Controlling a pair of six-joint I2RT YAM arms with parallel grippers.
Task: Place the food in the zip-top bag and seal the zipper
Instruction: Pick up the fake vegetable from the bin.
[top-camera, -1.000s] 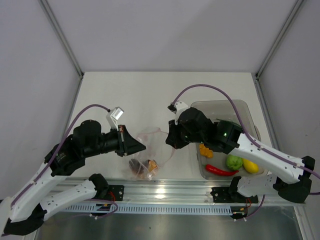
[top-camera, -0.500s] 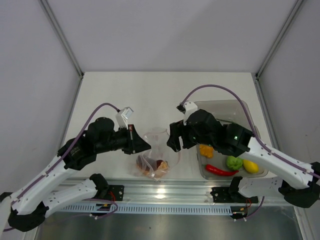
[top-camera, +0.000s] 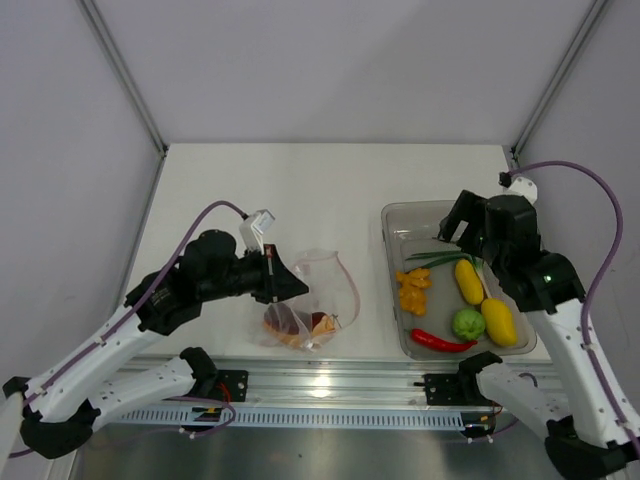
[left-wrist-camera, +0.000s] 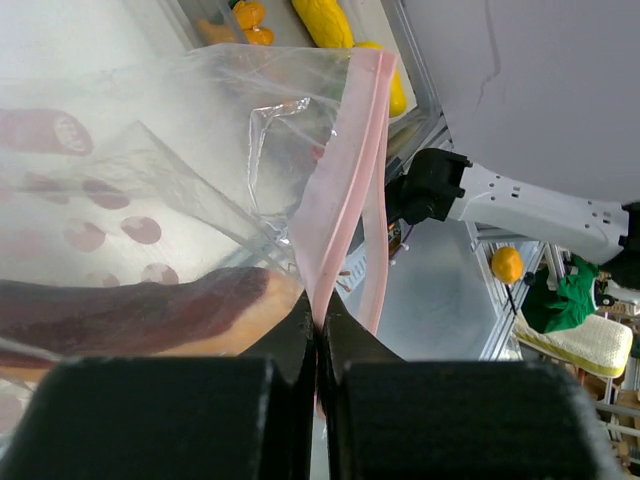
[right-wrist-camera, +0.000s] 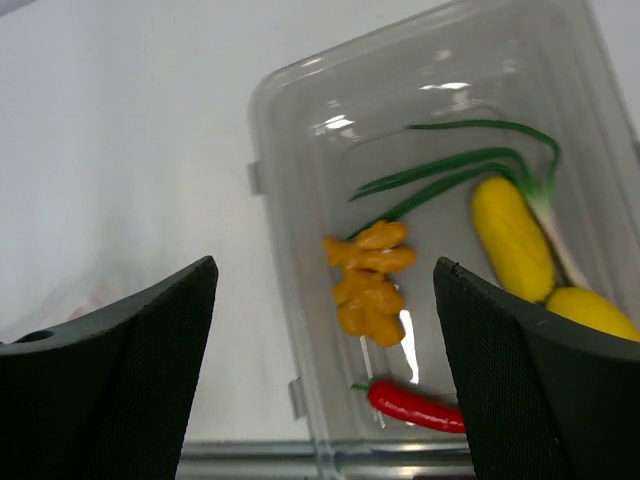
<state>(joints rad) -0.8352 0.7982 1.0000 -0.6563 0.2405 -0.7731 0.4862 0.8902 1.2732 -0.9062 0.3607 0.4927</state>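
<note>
The zip-top bag (top-camera: 325, 290) lies left of centre with a reddish-brown piece (top-camera: 287, 321) and an orange bit inside. My left gripper (top-camera: 292, 286) is shut on the pink zipper (left-wrist-camera: 345, 180) at the bag's mouth, which gapes. The wrist view shows the strip pinched between the jaws, the brown piece (left-wrist-camera: 130, 310) just behind. My right gripper (top-camera: 454, 228) hangs open and empty above the clear bin (top-camera: 390, 215). The bin holds orange chunks (right-wrist-camera: 370, 285), a red chili (right-wrist-camera: 415, 405), two yellow fruits (right-wrist-camera: 512, 238), green stalks (right-wrist-camera: 450, 170) and a green fruit (top-camera: 467, 323).
The white table (top-camera: 300, 190) is walled on three sides. A metal rail (top-camera: 330, 380) with both arm bases runs along the near edge. The bin stands near the right wall.
My right gripper has opened and swung away from the bag's mouth, back and right over the bin. The left gripper, still pinching the bag, has shifted it slightly right.
</note>
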